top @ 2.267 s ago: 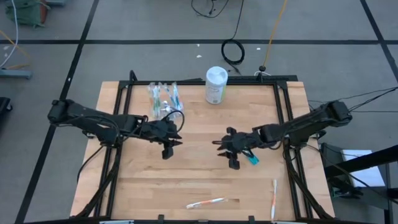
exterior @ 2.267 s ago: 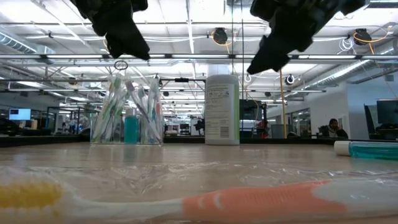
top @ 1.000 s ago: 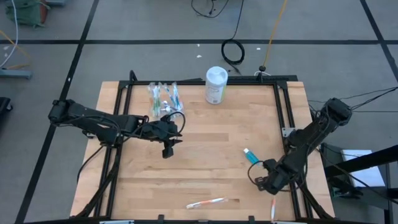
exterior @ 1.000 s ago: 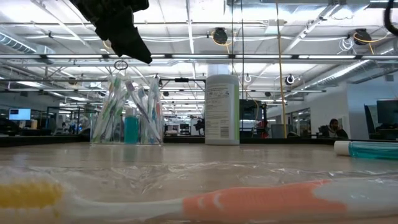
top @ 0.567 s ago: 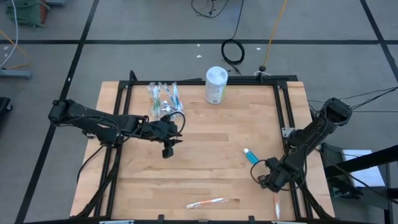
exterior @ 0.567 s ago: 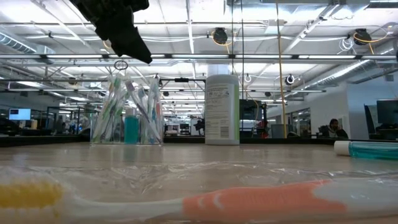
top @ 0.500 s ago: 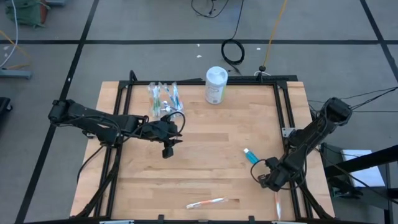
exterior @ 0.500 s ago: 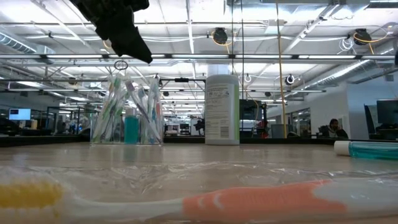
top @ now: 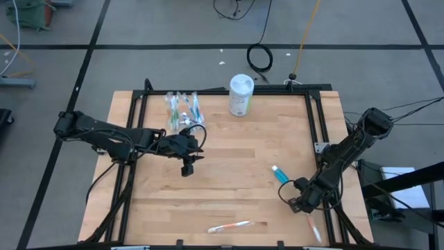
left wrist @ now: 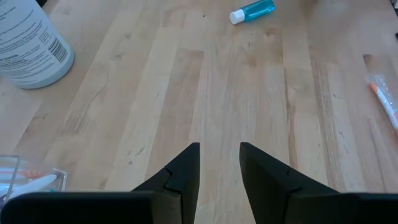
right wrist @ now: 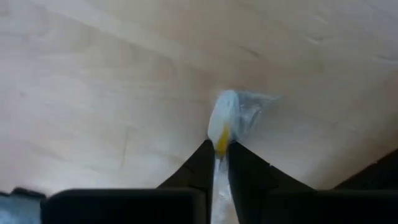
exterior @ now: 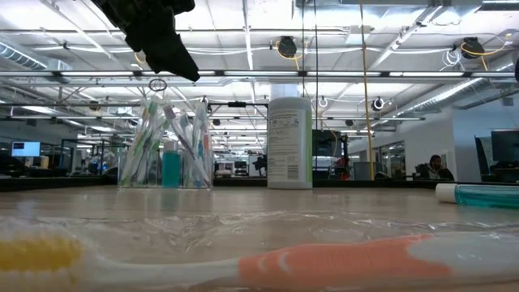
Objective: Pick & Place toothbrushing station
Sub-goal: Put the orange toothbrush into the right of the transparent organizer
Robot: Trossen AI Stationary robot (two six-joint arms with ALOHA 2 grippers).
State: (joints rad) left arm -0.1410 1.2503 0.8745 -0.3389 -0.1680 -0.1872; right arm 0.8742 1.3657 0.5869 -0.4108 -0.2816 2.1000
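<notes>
A clear cup (top: 184, 110) holding several toothbrushes and a teal tube stands on its base at the table's far left; it also shows in the low view (exterior: 166, 146). My left gripper (top: 187, 167) hovers open and empty on the cup's near side, over bare wood (left wrist: 219, 152). My right gripper (top: 297, 203) is shut on a wrapped white toothbrush (top: 313, 228) near the table's near right corner. A teal tube (top: 279, 174) lies on its side just to the far side of my right gripper. My right gripper pinches the wrapped toothbrush between its two fingers just behind the white and yellow head (right wrist: 222, 127), clear wrapper included. The fingers point down at the table. The handle (top: 316, 232) trails from the gripper toward the near right corner. Whether it is clear of the wood I cannot tell.
A white canister (top: 241, 94) stands at the far edge, right of the cup. A wrapped orange and white toothbrush (top: 230, 226) lies near the near edge, large in the low view (exterior: 284, 264). The table's dark frame rail (top: 326, 208) runs beside my right gripper.
My right gripper has moved a long way from mid-table toward the near right corner and come down onto the toothbrush. The brush's free handle end has swung toward the right edge, so it now lies slanted instead of pointing straight at the near edge. My left arm has kept still.
</notes>
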